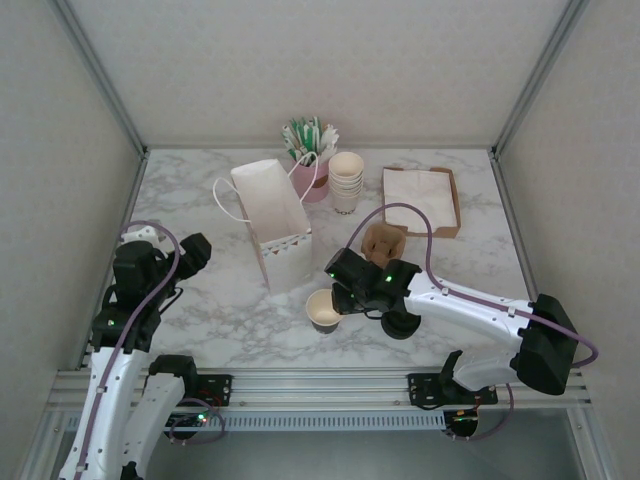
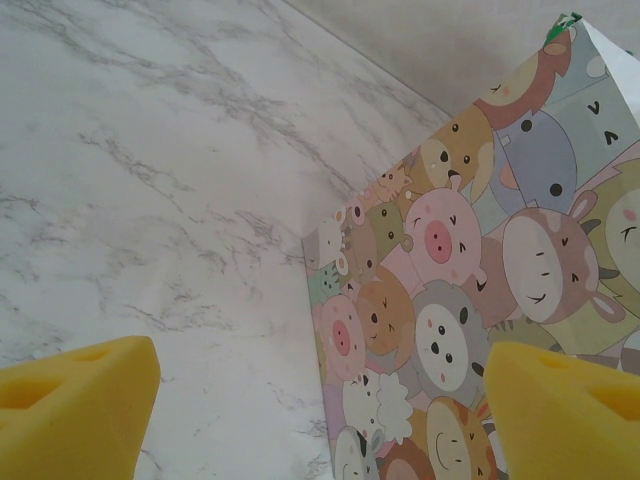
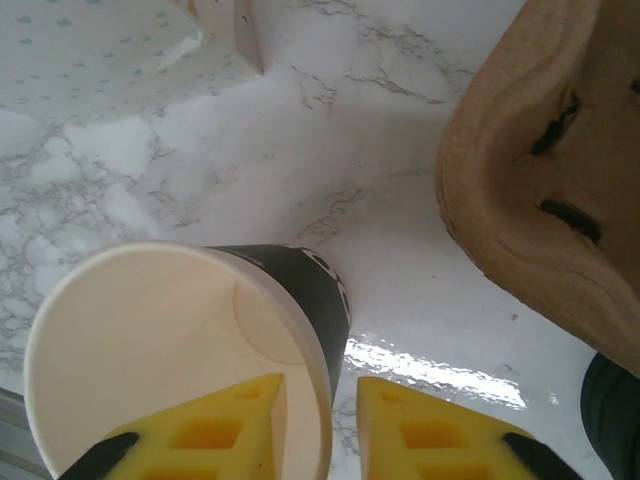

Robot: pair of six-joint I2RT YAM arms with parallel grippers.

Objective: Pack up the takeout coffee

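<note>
Marble table (image 1: 235,325). Paper bag (image 1: 272,215) stands upright centre-left. Pink holder (image 1: 313,182) with stirrers sits just behind the bag, cup stack (image 1: 346,180) beside the holder. Napkin tray (image 1: 422,200) back right. Cardboard carrier (image 1: 383,242) mid-table. Cup (image 1: 323,310), lidless and upright, near front edge.

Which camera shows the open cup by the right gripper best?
Right wrist: the open cup is close up, empty, with the right gripper astride its wall. Top external shows it small; left wrist faces the paper bag.
</note>
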